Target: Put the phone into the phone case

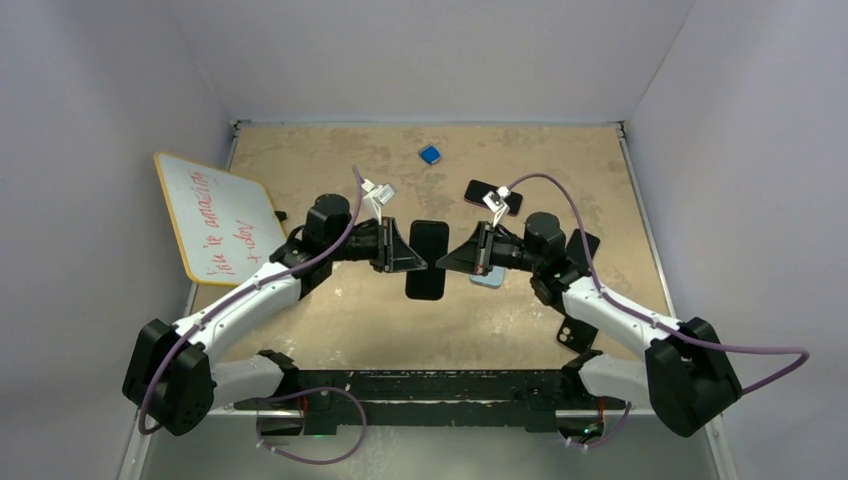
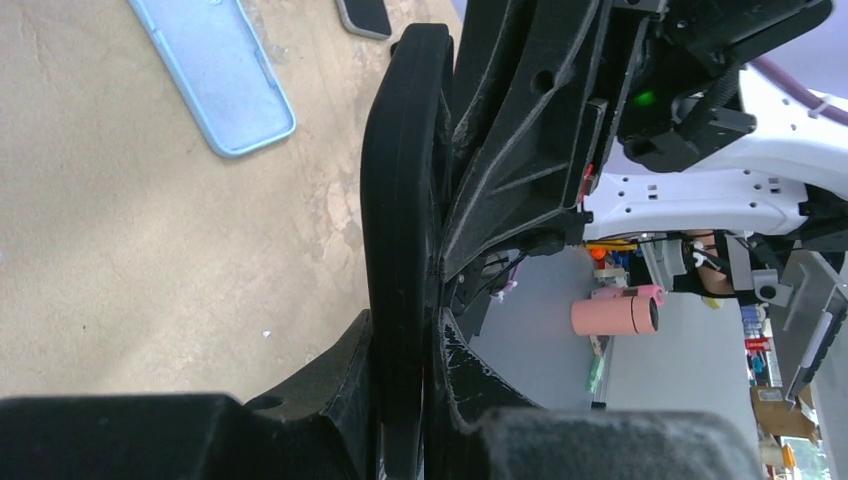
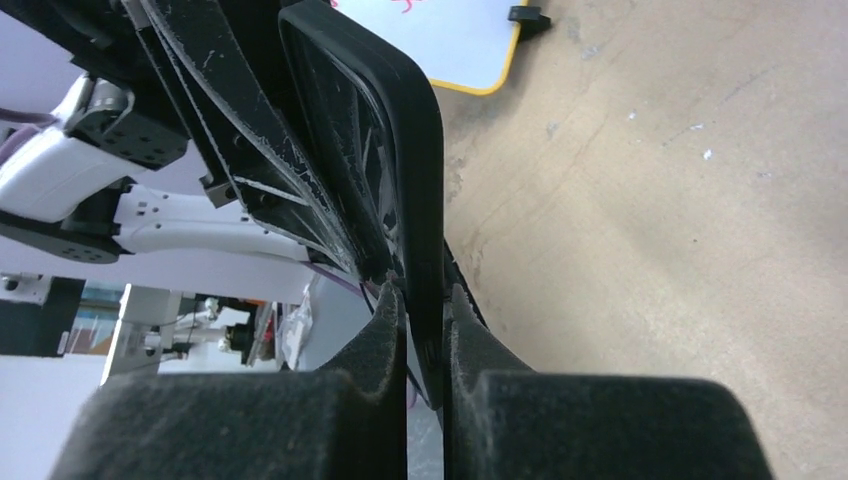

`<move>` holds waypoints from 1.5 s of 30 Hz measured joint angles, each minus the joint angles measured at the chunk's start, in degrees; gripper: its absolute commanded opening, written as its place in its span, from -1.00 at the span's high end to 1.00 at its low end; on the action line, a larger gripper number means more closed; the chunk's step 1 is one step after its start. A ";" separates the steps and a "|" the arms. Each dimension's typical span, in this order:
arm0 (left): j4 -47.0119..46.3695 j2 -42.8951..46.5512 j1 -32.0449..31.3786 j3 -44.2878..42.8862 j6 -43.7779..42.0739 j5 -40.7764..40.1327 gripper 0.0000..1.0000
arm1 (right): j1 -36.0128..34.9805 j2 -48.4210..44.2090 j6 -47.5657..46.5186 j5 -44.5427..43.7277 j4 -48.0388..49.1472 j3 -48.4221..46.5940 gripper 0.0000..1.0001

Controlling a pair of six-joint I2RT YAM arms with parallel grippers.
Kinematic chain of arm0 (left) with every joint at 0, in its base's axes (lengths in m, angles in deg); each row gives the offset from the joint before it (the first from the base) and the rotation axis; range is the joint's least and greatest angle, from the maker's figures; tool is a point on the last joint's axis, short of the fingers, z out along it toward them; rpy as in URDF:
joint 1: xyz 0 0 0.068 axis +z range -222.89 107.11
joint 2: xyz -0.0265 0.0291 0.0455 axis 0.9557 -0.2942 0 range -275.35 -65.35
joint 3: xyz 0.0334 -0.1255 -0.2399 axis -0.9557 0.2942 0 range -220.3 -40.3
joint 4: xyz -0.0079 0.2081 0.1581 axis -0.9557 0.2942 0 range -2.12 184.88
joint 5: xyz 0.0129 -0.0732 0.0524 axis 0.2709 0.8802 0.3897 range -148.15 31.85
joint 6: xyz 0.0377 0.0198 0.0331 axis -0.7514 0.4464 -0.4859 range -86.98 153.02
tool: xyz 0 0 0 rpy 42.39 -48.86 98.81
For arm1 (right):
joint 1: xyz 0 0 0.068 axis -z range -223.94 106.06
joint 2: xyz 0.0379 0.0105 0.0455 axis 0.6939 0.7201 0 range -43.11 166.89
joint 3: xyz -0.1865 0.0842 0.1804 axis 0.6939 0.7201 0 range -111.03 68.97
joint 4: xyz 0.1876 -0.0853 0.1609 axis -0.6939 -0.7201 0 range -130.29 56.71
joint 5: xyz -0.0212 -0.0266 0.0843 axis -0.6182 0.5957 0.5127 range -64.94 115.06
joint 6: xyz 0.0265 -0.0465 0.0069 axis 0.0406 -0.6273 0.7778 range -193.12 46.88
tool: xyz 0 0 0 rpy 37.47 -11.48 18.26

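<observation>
Left end effector (image 1: 407, 250) is clamped on one long edge of a black rectangular raised-rim phone case (image 1: 427, 258). The right end effector (image 1: 448, 256) is pinched shut on the opposite edge. So the case hangs between the two over the middle of the sandy-brown worktop (image 1: 350, 320), broad face up, long axis running 12 to 6 o'clock. Can't tell if anything's seated inside it. A dark flat smartphone (image 1: 478, 189) lies on the worktop around 1 o'clock, well apart from the case. A light-blue flat phone case (image 1: 490, 281) peeks out under the right wrist, a yellow-framed whiteboard (image 1: 215, 215) leans at 9 o'clock, and a small blue block (image 1: 430, 154) sits at 12.
</observation>
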 measured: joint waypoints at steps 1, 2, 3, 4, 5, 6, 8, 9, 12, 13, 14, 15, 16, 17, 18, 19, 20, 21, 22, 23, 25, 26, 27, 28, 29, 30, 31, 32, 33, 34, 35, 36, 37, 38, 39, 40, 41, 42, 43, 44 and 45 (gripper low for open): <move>0.48 -0.39 -0.07 -0.11 -0.39 -0.13 1.00 | -0.02 -0.02 -0.24 -0.46 -1.11 0.00 0.47; 0.96 -0.81 -0.15 -0.11 -0.55 -0.33 1.00 | -0.04 -0.09 -0.37 -0.94 -1.90 0.00 0.27; 1.09 -0.94 -0.20 -0.11 -0.57 -0.35 1.00 | -0.15 -0.17 -0.63 -1.97 -3.19 -0.13 0.03; 1.36 -1.20 -0.37 -0.13 -0.94 -0.81 1.00 | -0.42 -0.39 -0.94 -3.28 -4.70 -0.22 -0.14; 2.12 -1.36 -0.33 -0.13 -1.64 -1.92 1.00 | -0.50 -0.94 -1.53 -4.33 -6.91 -0.22 -0.32; 2.67 -1.64 0.15 -0.13 -1.95 -2.86 1.00 | -0.50 -1.40 -1.62 -4.92 -8.50 -0.22 -0.46; 3.74 -2.19 1.42 -0.13 -2.47 -4.35 1.00 | -0.37 -3.19 -2.95 -7.39 -12.31 -0.33 -0.75; 4.37 -2.56 2.34 -0.13 -2.95 -5.33 1.00 | -0.37 -4.22 -3.78 -8.44 -14.38 -0.46 -0.88; 6.45 -4.22 5.16 -0.26 -3.89 -7.04 1.00 | -0.35 -7.08 -6.58 -12.35 -20.83 -1.62 -0.98; 7.02 -5.18 6.21 -0.39 -4.13 -7.26 1.00 | -0.35 -8.00 -7.45 -13.81 -22.84 -2.08 -0.98; 7.54 -6.49 7.37 -0.61 -4.46 -7.41 1.00 | -0.35 -8.68 -8.09 -15.15 -24.35 -2.36 -0.98; 8.00 -7.78 8.26 -0.90 -4.76 -7.54 1.00 | -0.35 -9.51 -8.63 -16.61 -25.90 -2.51 -0.98; 8.44 -9.42 9.25 -1.31 -5.14 -7.69 1.00 | -0.37 -10.23 -9.05 -18.05 -27.52 -2.62 -0.98; 9.16 -11.17 10.10 -1.95 -5.68 -7.85 1.00 | -0.35 -10.80 -9.40 -19.50 -29.16 -2.69 -0.98; 9.90 -12.81 10.80 -2.62 -6.40 -7.98 1.00 | -0.35 -11.10 -9.62 -20.55 -30.49 -2.75 -0.98; 10.84 -14.62 11.52 -3.52 -7.02 -8.02 1.00 | -0.35 -11.26 -10.03 -21.86 -32.17 -2.93 -0.98; 11.54 -16.24 12.17 -4.37 -7.82 -7.98 1.00 | -0.35 -11.26 -10.47 -22.97 -33.70 -3.13 -0.98; 11.96 -17.40 12.61 -5.03 -8.15 -7.91 1.00 | -0.35 -11.23 -10.95 -23.93 -35.04 -3.21 -0.98; 12.39 -18.69 13.20 -5.84 -8.92 -7.52 1.00 | -0.28 -11.23 -11.45 -24.46 -36.41 -3.32 -0.98; 12.81 -19.85 13.73 -6.64 -9.42 -7.15 1.00 | -0.28 -11.23 -11.85 -25.24 -37.44 -3.39 -0.98; 13.97 -22.05 14.86 -8.50 -10.58 -6.40 1.00 | -0.26 -11.23 -12.55 -25.99 -39.12 -3.54 -0.98; 14.43 -23.06 15.43 -9.33 -11.08 -6.23 1.00 | -0.26 -11.23 -12.85 -26.40 -39.82 -3.67 -0.98; 14.80 -23.89 15.87 -9.99 -11.69 -6.16 1.00 | -0.26 -11.23 -13.16 -26.82 -40.59 -3.89 -0.98; 15.15 -24.72 16.28 -10.56 -12.24 -6.19 1.00 | -0.26 -11.23 -13.46 -27.02 -41.18 -4.11 -0.98; 15.41 -25.33 16.59 -10.99 -12.66 -6.19 1.00 | -0.26 -11.23 -13.84 -27.28 -41.90 -4.44 -0.98; 15.80 -26.05 16.96 -11.43 -13.22 -6.19 1.00 | -0.26 -11.26 -14.21 -27.45 -42.60 -4.81 -0.98; 16.13 -26.91 17.29 -11.89 -13.66 -6.19 1.00 | -0.26 -11.26 -14.60 -27.74 -43.25 -5.16 -0.98; 16.44 -27.80 17.46 -12.28 -13.90 -6.19 1.00 | -0.26 -11.26 -15.08 -27.89 -43.85 -5.64 -0.98; 16.52 -28.57 17.64 -12.50 -14.05 -6.16 1.00 | -0.26 -11.28 -15.50 -27.96 -44.26 -6.01 -0.98; 16.72 -29.57 17.68 -12.74 -14.16 -6.16 1.00 | -0.26 -11.34 -15.78 -28.13 -44.59 -6.32 -0.98; 16.79 -30.58 17.81 -12.90 -14.34 -6.19 0.98 | -0.26 -11.43 -16.06 -28.24 -44.96 -6.71 -0.98; 16.87 -31.54 17.88 -13.00 -14.45 -6.16 0.92 | -0.26 -11.58 -16.26 -28.33 -45.16 -6.99 -0.98; 17.03 -32.57 17.97 -13.18 -14.40 -6.05 0.85 | -0.26 -11.76 -16.33 -28.37 -45.24 -7.08 -0.98; 17.03 -33.46 18.21 -13.68 -14.32 -5.66 0.75 | -0.26 -12.04 -16.44 -28.41 -45.42 -7.08 -0.98; 17.44 -34.12 18.53 -14.25 -14.34 -5.22 0.67 | -0.26 -12.17 -16.46 -28.55 -45.77 -7.08 -0.98; 17.94 -34.58 18.82 -14.67 -14.34 -5.01 0.59 | -0.26 -12.48 -16.46 -28.74 -46.05 -7.08 -0.98; 18.47 -34.97 19.02 -15.10 -14.36 -4.85 0.51 | -0.26 -12.55 -16.48 -28.87 -46.29 -7.10 -0.98; 19.02 -35.21 19.12 -15.43 -14.45 -4.79 0.43 | -0.26 -12.55 -16.50 -29.33 -46.77 -7.26 -0.98; 19.65 -35.36 19.19 -15.72 -14.75 -5.11 0.33 | -0.26 -12.50 -16.52 -29.81 -47.39 -7.52 -0.98; 20.17 -35.47 19.32 -15.93 -15.30 -5.90 0.24 | -0.26 -12.48 -16.52 -30.10 -48.09 -7.87 -0.98; 20.72 -35.50 19.58 -16.15 -15.58 -6.60 0.18 | -0.26 -12.48 -16.50 -30.49 -48.92 -8.39 -0.98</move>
